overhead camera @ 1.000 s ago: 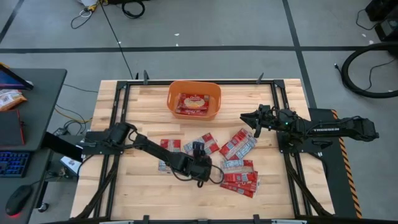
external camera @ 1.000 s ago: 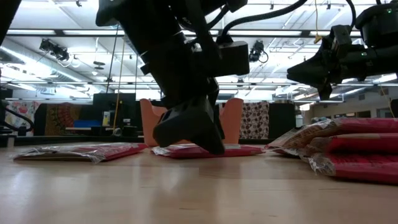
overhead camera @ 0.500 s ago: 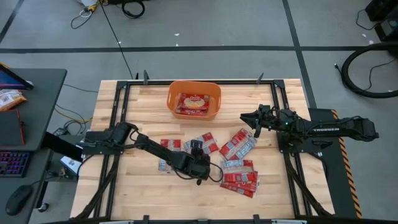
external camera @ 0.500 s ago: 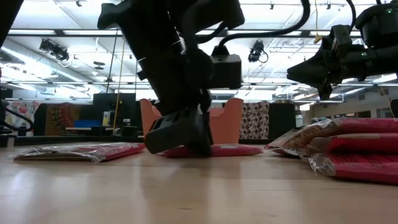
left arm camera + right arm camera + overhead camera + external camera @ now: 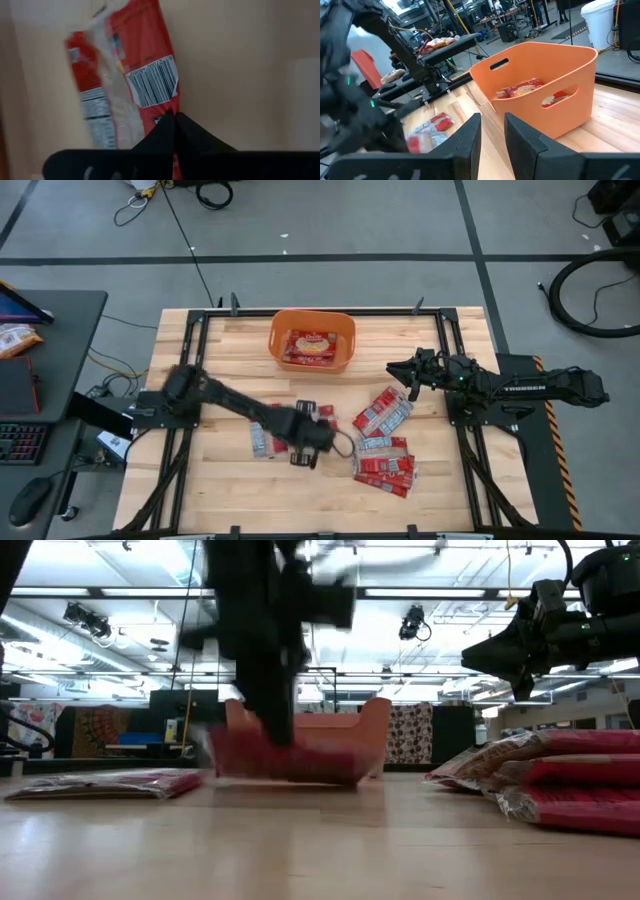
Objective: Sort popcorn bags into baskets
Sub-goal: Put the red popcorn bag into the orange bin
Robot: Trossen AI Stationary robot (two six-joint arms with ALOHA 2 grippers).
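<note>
My left gripper is clamped on one popcorn bag mid-table; right gripper hovers, fingers apart. One basket holds at least two bags – about six lie loose, front edge bare.

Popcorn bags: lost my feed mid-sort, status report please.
Left gripper shut on a popcorn bag, mid-table. Right gripper open, hovering beside orange basket. Nothing in the way.
</note>
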